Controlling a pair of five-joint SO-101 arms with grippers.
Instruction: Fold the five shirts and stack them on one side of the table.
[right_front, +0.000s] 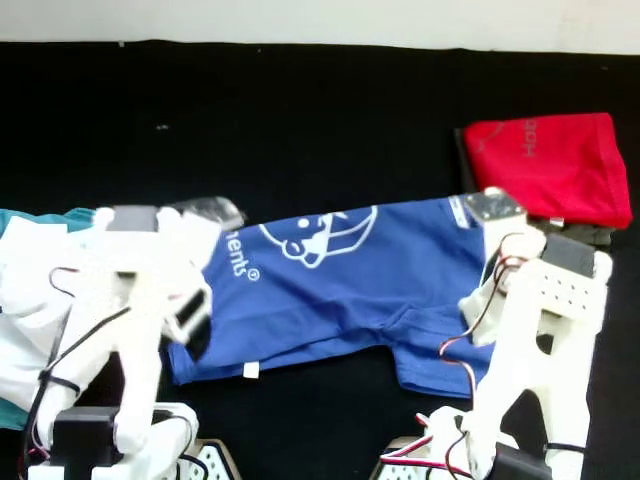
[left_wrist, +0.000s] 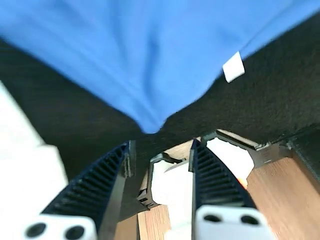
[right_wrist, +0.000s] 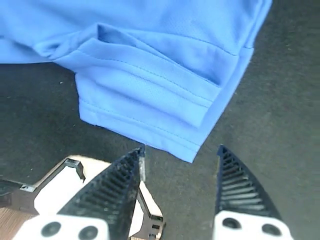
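Jaws apart on left gripper (left_wrist: 160, 150) and right gripper (right_wrist: 180, 152), clamping nothing. Poised just off near-edge corners of blue shirt (right_front: 340, 290), folded in half mid-table (right_front: 300, 120), likely lining up a fold grab. Folded red shirt (right_front: 550, 165) parked far right, probably stack start. White-and-teal cloth (right_front: 15, 300) waiting at left.

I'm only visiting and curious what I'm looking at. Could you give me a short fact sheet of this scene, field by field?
Table: covered in black
Blue shirt: lying mid-table, half the print showing, folded in half lengthwise
Red shirt: folded, far part of the table, right arm's side
White and teal shirt: table edge, left arm's side, partly under that arm
Left gripper: open, just off the blue shirt's tagged corner
Right gripper: open, just off the blue shirt's sleeve hem
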